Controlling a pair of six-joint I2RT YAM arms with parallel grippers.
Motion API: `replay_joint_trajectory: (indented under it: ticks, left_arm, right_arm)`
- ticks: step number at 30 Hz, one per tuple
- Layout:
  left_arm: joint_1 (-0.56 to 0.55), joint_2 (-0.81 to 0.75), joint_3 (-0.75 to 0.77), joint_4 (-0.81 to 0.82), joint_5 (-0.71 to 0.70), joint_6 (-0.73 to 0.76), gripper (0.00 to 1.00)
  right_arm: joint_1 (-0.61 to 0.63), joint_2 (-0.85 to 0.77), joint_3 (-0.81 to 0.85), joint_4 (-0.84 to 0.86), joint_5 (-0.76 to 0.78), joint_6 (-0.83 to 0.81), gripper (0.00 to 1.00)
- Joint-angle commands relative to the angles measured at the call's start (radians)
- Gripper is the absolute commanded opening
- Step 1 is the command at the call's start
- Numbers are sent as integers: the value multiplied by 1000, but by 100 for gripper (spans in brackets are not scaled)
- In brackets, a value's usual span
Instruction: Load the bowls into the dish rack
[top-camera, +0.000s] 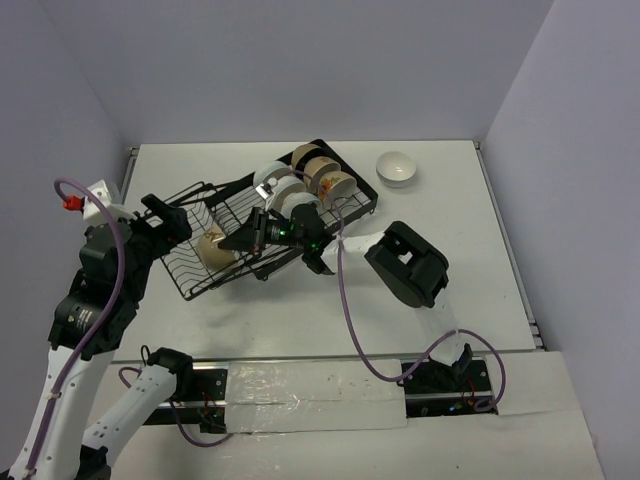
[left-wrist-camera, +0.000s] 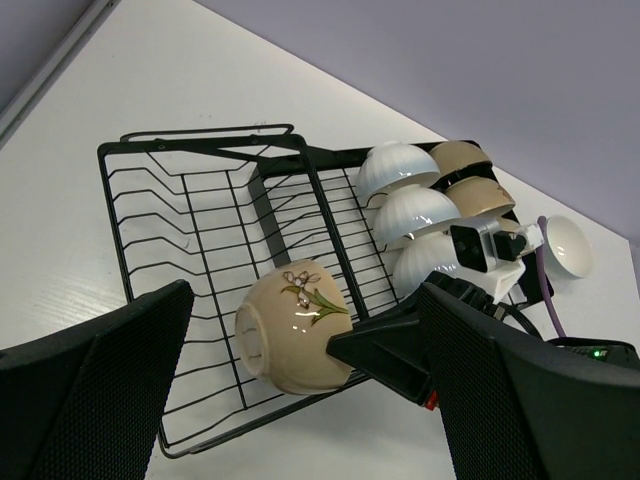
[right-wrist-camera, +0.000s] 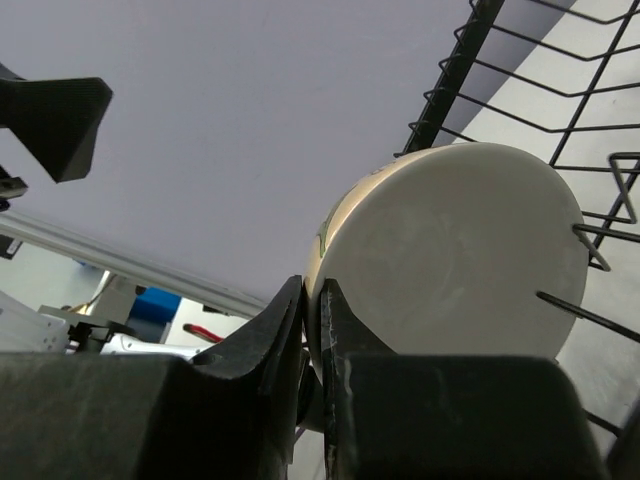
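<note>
While my left gripper (top-camera: 168, 215) hovers over the left end of the dish rack (left-wrist-camera: 200, 215) with its fingers spread wide and nothing between them, my right gripper (right-wrist-camera: 310, 295) is clamped onto the rim of the cream floral bowl (left-wrist-camera: 295, 325), one finger inside and one outside. That bowl lies tipped on its side low in the rack's left section, foot ring toward my left arm, mouth toward my right. I judge the release must leave it leaning against the thin wire tines. Its glaze looks smooth and slick. Beyond, ribbed white bowls (left-wrist-camera: 400, 170) and tan bowls (left-wrist-camera: 465, 160) stand on edge in the right section, and one white bowl (top-camera: 397, 168) sits apart on the table (top-camera: 500, 250).
</note>
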Motion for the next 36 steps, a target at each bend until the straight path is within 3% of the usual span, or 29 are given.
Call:
replay_joint_trajectory:
  ticks: [1,12,17,28,36]
  left_arm:
    - [-1,13,31,17,21,8,99]
    - [-1,31,15,26,42,2,99]
    - [-1,34,1,34,53,-1,99]
    - [-1,48,-10,40,69,-6,99]
    - [-1,60,-13,44,78,-4,99]
  right_arm:
    - [-28,-15,-45,170,7,30,0]
    - [-74,-2,-128,273,22,97,11]
    - [-92,7,-159,323,25,122,25]
    - [-117,-19,-206,305,27,82,47]
    - [-141,-94,-265,213,48,-41,56]
